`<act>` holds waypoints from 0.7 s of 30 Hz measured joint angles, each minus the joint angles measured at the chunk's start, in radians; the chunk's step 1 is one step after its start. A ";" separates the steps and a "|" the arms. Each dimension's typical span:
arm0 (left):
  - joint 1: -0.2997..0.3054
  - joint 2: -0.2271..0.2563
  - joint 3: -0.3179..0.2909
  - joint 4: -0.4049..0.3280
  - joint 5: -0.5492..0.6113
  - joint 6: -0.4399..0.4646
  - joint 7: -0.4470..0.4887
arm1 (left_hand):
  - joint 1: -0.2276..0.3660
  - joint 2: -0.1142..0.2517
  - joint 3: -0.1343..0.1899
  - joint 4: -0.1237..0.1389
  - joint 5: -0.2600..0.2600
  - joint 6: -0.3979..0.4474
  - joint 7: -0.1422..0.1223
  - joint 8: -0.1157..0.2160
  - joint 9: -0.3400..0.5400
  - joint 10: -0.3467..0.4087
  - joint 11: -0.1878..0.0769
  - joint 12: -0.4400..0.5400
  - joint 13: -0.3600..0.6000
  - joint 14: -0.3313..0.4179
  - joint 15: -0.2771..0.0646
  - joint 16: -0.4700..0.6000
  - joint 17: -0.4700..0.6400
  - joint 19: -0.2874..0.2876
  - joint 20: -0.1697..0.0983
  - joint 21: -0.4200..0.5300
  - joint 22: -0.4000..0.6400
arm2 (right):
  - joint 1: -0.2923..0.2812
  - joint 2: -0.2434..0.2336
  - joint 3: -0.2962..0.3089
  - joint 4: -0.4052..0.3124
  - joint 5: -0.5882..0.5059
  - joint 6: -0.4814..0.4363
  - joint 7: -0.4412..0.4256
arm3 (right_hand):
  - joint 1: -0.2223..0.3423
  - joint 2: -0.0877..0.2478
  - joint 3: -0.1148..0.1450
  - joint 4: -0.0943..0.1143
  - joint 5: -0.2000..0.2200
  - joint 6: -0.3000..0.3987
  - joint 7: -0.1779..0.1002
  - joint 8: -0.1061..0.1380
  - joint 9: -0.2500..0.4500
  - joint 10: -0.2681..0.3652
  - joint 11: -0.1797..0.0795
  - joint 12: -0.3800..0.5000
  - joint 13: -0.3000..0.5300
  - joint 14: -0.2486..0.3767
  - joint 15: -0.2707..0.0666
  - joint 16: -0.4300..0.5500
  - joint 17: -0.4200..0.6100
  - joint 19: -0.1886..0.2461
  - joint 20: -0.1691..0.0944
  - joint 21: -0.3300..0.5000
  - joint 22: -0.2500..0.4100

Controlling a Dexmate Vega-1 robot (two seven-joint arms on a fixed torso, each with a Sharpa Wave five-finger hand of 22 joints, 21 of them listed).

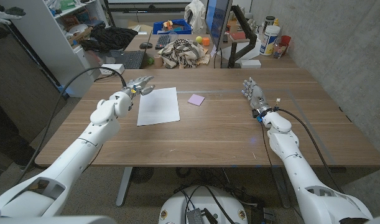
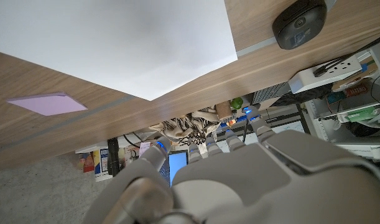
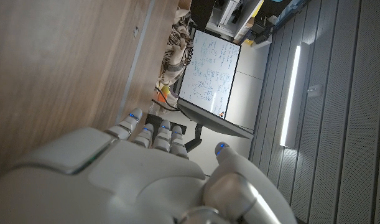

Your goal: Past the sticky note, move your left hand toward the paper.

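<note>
A wooden worktop (image 1: 196, 134) is seen from above, with office clutter behind it. Nearest, the right hand (image 1: 254, 94) is held idle at the right, fingers apart, empty. The left hand (image 1: 139, 86) is placed at the far left corner of the white paper (image 1: 158, 106), fingers spread, gripping nothing, apparently at its goal. The purple sticky note (image 1: 196, 99) lies just right of the paper.

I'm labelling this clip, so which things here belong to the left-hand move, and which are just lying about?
Belongs to the job:
left hand, at the paper's far left corner
white paper
purple sticky note

Just lying about:
right hand
laptop
monitor
patterned cloth
</note>
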 measured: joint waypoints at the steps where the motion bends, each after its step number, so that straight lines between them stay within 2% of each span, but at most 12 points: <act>1: -0.001 0.001 0.002 0.000 0.001 0.000 -0.001 | 0.000 0.000 0.000 0.000 0.000 0.000 0.000 0.000 0.000 0.000 0.000 0.000 0.000 0.000 0.000 0.000 0.000 0.000 0.000 -0.002 0.000 | -0.001 0.000 0.000 0.000 0.000 0.000 0.000 | 0.000 0.000 0.000 0.000 0.000 0.000 0.000 0.000 0.000 0.000 0.000 0.000 0.000 0.000 0.000 0.000 0.000 0.000 0.000 -0.004 0.000; 7: -0.004 0.005 0.009 0.003 0.010 0.000 -0.012 | 0.000 0.000 0.000 0.000 0.000 0.000 0.000 0.000 0.000 0.001 -0.009 0.000 0.000 0.000 0.000 0.000 0.000 0.000 0.000 -0.008 0.000 | -0.003 -0.001 0.000 -0.004 0.000 0.000 0.000 | 0.000 0.000 0.000 0.000 0.000 0.000 0.000 0.000 0.000 0.000 0.000 0.000 0.000 0.000 0.000 0.000 0.000 0.000 0.000 -0.004 0.000; 21: -0.007 0.013 0.015 0.008 0.019 -0.004 -0.029 | 0.000 0.000 0.000 0.000 -0.006 0.000 0.000 0.000 0.000 0.002 -0.009 0.000 0.000 0.000 0.000 0.000 0.000 0.000 0.000 -0.025 0.005 | -0.009 -0.002 -0.001 -0.017 0.000 -0.003 -0.005 | 0.000 0.000 0.000 0.000 0.000 0.000 0.000 0.000 0.000 0.000 0.000 0.000 0.000 0.000 0.000 0.000 0.002 0.000 0.000 -0.004 0.000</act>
